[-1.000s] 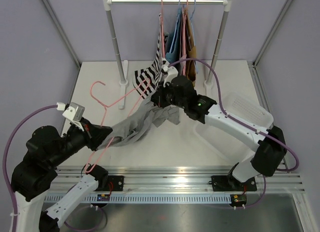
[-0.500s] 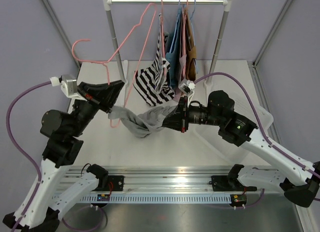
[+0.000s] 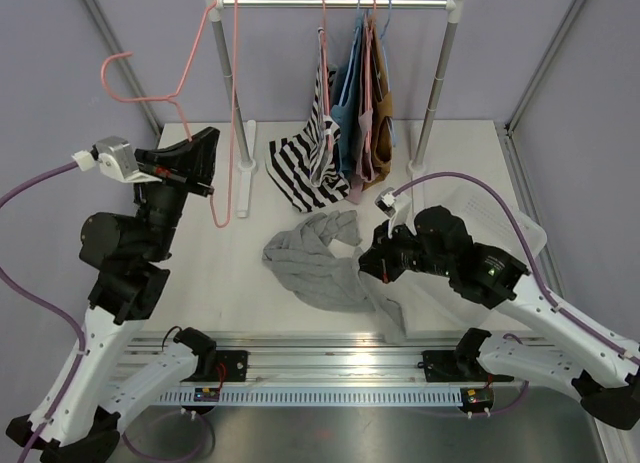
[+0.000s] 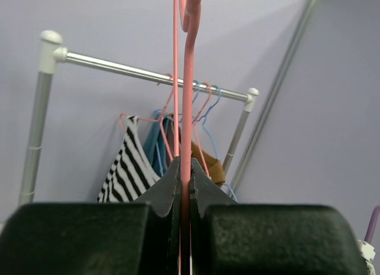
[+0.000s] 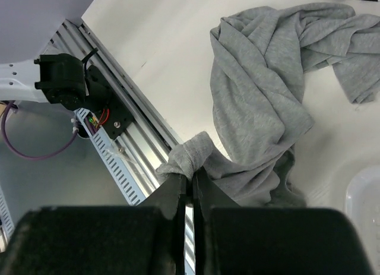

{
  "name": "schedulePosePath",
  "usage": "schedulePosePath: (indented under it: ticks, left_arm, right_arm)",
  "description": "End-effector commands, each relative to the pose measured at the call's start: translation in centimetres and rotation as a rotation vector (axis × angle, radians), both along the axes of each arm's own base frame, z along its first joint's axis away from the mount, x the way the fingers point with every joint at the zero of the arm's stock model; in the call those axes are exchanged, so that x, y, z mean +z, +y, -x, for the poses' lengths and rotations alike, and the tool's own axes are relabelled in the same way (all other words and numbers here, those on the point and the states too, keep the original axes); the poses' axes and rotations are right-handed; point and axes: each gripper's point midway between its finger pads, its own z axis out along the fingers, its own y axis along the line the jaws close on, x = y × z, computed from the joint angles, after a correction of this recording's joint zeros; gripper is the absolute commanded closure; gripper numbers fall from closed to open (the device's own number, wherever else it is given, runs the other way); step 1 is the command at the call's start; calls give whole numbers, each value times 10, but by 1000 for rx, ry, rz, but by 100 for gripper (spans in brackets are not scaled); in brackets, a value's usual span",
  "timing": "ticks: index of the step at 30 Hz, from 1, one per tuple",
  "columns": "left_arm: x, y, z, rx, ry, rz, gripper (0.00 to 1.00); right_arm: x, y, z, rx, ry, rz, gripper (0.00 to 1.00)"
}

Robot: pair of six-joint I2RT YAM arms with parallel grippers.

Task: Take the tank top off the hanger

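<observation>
The grey tank top (image 3: 318,260) lies crumpled on the white table, off the hanger; it fills the middle and right of the right wrist view (image 5: 267,91). My right gripper (image 3: 372,265) is shut on a fold of its edge (image 5: 191,156) and holds that edge well above the table. My left gripper (image 3: 205,153) is raised at the left and shut on the bare pink hanger (image 3: 190,73), whose wire runs up between the fingers in the left wrist view (image 4: 187,108). The hanger's hook (image 3: 120,78) points left.
A white clothes rail (image 3: 335,2) stands at the back with a striped top (image 3: 308,163) and several other garments (image 3: 365,103) on hangers. A clear plastic bin (image 3: 500,223) sits at the right. The metal base rail (image 3: 360,368) runs along the near edge.
The tank top has come off the hanger and dropped to the table. My left gripper lifted the bare hanger up and left. My right gripper pulled the garment toward the near edge.
</observation>
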Motion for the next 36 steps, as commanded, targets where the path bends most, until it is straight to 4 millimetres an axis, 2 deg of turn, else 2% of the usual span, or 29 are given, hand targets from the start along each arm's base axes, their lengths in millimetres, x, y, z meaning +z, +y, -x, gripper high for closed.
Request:
schedulePosePath:
  ticks: [1, 2, 6, 7, 8, 9, 11, 13, 14, 15, 17, 18, 19, 20, 21, 23, 24, 25, 26, 27, 28, 30, 31, 32, 33, 34, 36]
  left_arm:
    - [-28, 23, -6, 113, 225, -13, 100]
    - [-52, 22, -7, 113, 310, -56, 100]
    - [-113, 28, -1, 136, 499, -106, 100]
    - [-123, 35, -1, 169, 534, -111, 100]
    - [-137, 38, 2, 180, 586, -137, 100]
    - [-141, 38, 3, 183, 603, -149, 100]
    - [-147, 35, 0, 179, 652, -185, 100]
    - [-146, 27, -6, 155, 686, -206, 100]
    - [-136, 23, -6, 136, 685, -213, 100]
    - [-139, 13, -19, 124, 718, -242, 100]
    - [-139, 7, -30, 126, 756, -279, 100]
    - [-124, 0, -44, 125, 754, -288, 100]
    - [-128, -4, -51, 121, 791, -323, 100]
    - [-120, -6, -58, 124, 785, -344, 100]
    - [-115, -13, -75, 129, 796, -359, 100]
    - [-113, -18, -87, 111, 828, -387, 100]
    - [-92, -16, -96, 105, 795, -368, 100]
    - [-103, -23, -110, 89, 840, -394, 100]
    - [-102, -24, -120, 101, 843, -415, 100]
    - [-92, -21, -128, 116, 830, -414, 100]
    - [-85, -24, -144, 119, 829, -417, 100]
    - [-69, -20, -157, 124, 804, -404, 100]
    - [-49, -20, -160, 116, 760, -382, 100]
    - [-59, -24, -175, 109, 779, -386, 100]
    - [-58, -19, -184, 120, 773, -375, 100]
    - [-52, -25, -190, 87, 739, -362, 100]
    - [-53, -22, -203, 95, 720, -350, 100]
  right_arm:
    - [11, 6, -10, -26, -32, -25, 100]
    - [1, 13, -12, -21, -12, -3, 100]
    - [-25, 29, -30, -63, 10, 56, 98]
    - [-26, 34, -35, -68, 5, 51, 90]
    - [-33, 39, -39, -72, 15, 66, 76]
    - [-34, 41, -42, -81, 15, 67, 54]
    - [-30, 43, -50, -111, -2, 63, 1]
    - [-24, 43, -57, -141, -23, 46, 0]
    - [-17, 43, -56, -142, -32, 30, 0]
    - [-14, 42, -57, -145, -38, 23, 1]
    - [-8, 41, -56, -149, -49, 3, 1]
    - [-7, 40, -55, -150, -47, -2, 1]
    - [-8, 39, -54, -152, -43, -5, 0]
    - [-7, 38, -53, -157, -40, -12, 0]
    - [-7, 37, -51, -154, -37, -17, 1]
    - [-9, 35, -48, -159, -26, -34, 1]
    - [-7, 35, -46, -153, -23, -44, 0]
    - [-10, 34, -44, -151, -18, -44, 1]
    - [-7, 32, -42, -150, -18, -54, 0]
    - [-7, 31, -41, -149, -21, -56, 1]
    - [-9, 29, -40, -149, -20, -55, 0]
    - [-6, 27, -38, -148, -32, -68, 0]
    - [-9, 26, -39, -150, -40, -61, 1]
    - [-8, 26, -39, -151, -44, -62, 1]
    - [-8, 26, -40, -149, -44, -61, 1]
    - [-8, 27, -39, -147, -44, -60, 1]
    - [-8, 29, -37, -129, -40, -68, 1]
